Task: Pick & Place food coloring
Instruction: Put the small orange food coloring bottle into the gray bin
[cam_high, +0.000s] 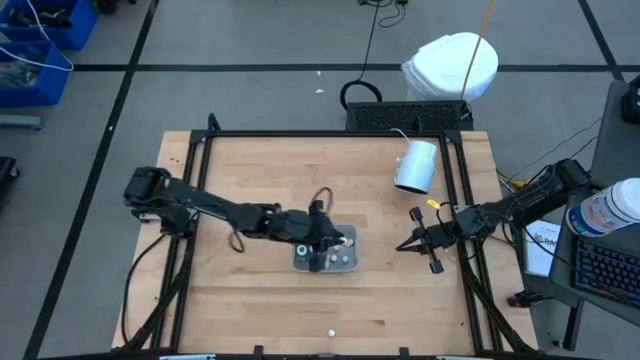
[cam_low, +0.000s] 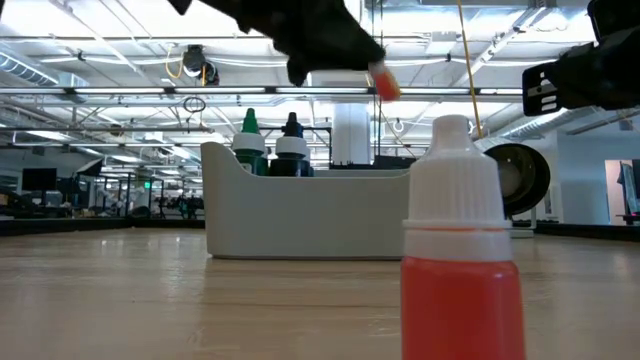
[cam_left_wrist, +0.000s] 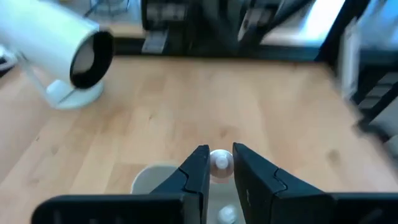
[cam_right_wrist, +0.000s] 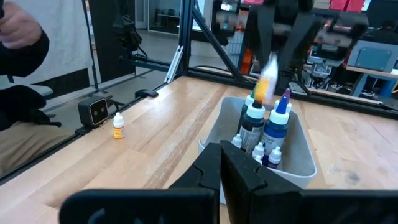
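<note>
In the high view the left arm reaches from the left edge of the wooden table (cam_high: 250, 170) toward the centre, and the left gripper (cam_high: 322, 243) hangs over a small grey tray (cam_high: 301, 259) just below the middle of the frame. Its fingers are clamped on a small dropper bottle (cam_left_wrist: 221, 163) with a white tip, which shows between them at the bottom centre of the left wrist view; in the right wrist view the same bottle is a yellow-orange blur held above the tray, upper centre. Inside the tray stand the other food coloring bottles (cam_right_wrist: 266, 127), upright and close together, with green, dark and purple tips. In the low view two of them rise over the tray's rim at centre left. One orange bottle (cam_low: 461, 255) stands apart on the table, filling the lower right of the low view and showing as a pale dot at the bottom centre of the high view. A white cylindrical lamp stands on its round base upper right of centre. At the right edge the right gripper (cam_high: 421, 240) waits, its fingers pressed together on nothing.
</note>
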